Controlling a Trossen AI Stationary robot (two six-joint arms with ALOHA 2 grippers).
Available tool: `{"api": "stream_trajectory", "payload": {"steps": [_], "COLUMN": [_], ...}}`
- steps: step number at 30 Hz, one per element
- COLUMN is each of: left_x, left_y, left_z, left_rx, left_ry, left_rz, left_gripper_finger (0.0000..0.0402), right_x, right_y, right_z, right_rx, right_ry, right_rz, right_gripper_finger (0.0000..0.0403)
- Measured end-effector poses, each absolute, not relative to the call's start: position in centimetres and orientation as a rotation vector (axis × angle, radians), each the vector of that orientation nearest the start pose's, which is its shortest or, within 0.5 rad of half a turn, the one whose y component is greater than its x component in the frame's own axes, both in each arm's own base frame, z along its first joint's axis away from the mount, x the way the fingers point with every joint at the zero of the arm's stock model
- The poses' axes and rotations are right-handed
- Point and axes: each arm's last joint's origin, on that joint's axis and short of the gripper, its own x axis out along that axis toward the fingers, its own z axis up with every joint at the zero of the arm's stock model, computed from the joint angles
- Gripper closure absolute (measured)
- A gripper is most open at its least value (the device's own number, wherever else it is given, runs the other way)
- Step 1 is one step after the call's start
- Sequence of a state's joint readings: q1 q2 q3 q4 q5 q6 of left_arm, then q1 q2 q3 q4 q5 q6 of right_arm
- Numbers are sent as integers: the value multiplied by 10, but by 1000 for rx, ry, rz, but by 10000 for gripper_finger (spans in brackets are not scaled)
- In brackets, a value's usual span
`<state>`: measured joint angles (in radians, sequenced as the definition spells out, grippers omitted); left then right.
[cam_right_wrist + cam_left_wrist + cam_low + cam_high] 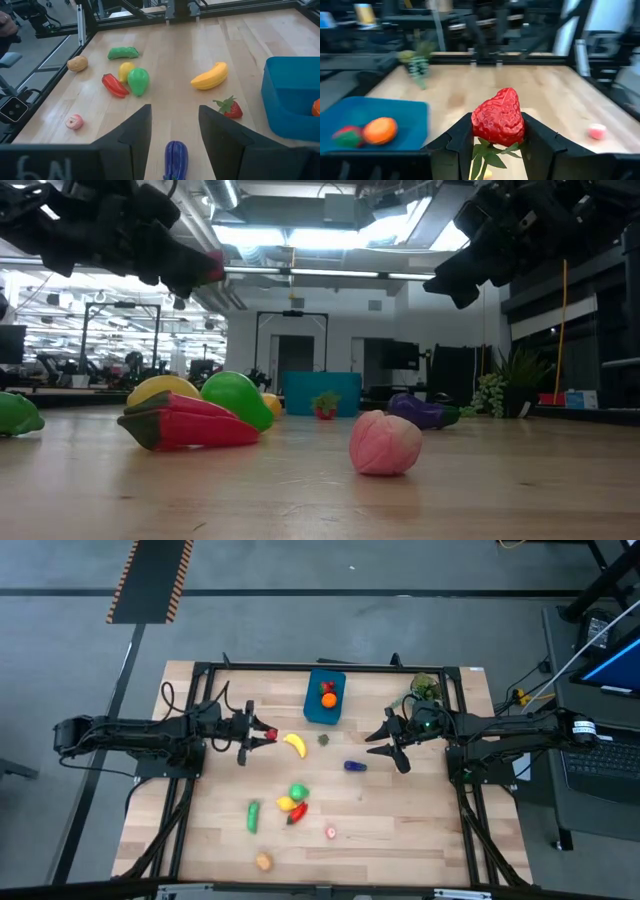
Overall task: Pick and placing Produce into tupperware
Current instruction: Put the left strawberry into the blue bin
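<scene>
My left gripper (262, 736) hovers left of the yellow banana (294, 745), shut on a red strawberry (498, 121). The teal tupperware (324, 710) stands at the far middle of the table and holds an orange (328, 699) and a strawberry (327, 687). My right gripper (385, 745) hangs open above the table, with the purple eggplant (175, 157) lying on the wood below and ahead of its fingers. Another strawberry (229, 108) stands on the table between banana and tub. My left gripper pinches the strawberry's two sides (479, 125) between its two fingers (460, 142). The fingers come nearly level from the table's left side. The strawberry is lifted clear of the table, red body forward and green leaves (490, 152) hanging below between the fingers.
Near the table's middle lie a green pear (299, 791), a lemon (285, 803) and a red pepper (297, 813). Close by lie a cucumber (253, 816), a pink peach (330, 832) and a potato (263, 861). A leafy sprig (425, 688) sits at the far right.
</scene>
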<state>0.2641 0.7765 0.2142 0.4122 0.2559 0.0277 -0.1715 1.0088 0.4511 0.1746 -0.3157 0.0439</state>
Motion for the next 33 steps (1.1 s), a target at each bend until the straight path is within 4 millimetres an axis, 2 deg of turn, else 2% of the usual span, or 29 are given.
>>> {"api": "stream_trajectory", "payload": {"steps": [11, 15, 24, 33], "left_x": [164, 173, 213, 269], "left_y": [52, 60, 86, 113], "left_z": [187, 191, 209, 215], "left_rx": [-43, -25, 55, 132], "left_ry": [190, 210, 275, 403], "left_rz": [306, 358, 470, 544], "left_gripper_finger": [278, 278, 278, 278], "right_x": [206, 206, 206, 206], "right_y": [-27, -27, -27, -27], "right_z": [213, 213, 212, 212], "right_rx": [135, 135, 132, 132], "right_ry": [375, 375, 375, 376], "right_rz": [134, 134, 135, 135], "right_gripper_finger": [237, 237, 237, 237]}}
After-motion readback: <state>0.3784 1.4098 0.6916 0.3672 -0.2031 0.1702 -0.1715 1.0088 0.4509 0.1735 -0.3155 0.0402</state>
